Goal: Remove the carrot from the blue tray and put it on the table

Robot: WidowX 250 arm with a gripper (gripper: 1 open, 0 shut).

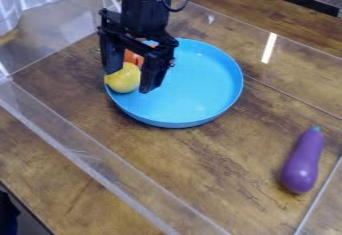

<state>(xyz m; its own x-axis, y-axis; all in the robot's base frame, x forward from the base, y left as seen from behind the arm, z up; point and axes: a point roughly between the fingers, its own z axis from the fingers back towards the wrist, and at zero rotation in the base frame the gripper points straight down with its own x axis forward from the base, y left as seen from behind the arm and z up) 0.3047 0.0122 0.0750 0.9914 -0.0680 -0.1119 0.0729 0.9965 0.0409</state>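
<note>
Transparent plastic edging (80, 154): runs along the near and left borders of the tabletop (160, 179), a dark brown wood-plank surface with a glossy sheen.

Lemon (123, 78): round, yellow; lies inside the left part of the blue tray, just below the carrot and partly behind the hand's near finger.

Hand (135, 61): black, two-fingered, carried by a black arm that descends from the top edge of the view. It points straight down over the left portion of the blue tray. The fingers (156, 67) stand spread wide, one on each side of the carrot, with nothing clamped between them; whether either finger touches the carrot cannot be told. The fingertips reach low, close to the tray floor.

Carrot (134, 57): small, orange-red; lies in the blue tray, at its left side, seen in the gap between the spread fingers. Only a patch of it shows; its green top cannot be made out.

Blue tray (201, 89): large, round, bright blue, low raised rim; sits on the tabletop in the upper middle of the view. Its right half is bare blue floor.

Eggplant (303, 160): purple, elongated; lies on the tabletop at lower right, well apart from the blue tray.
</note>
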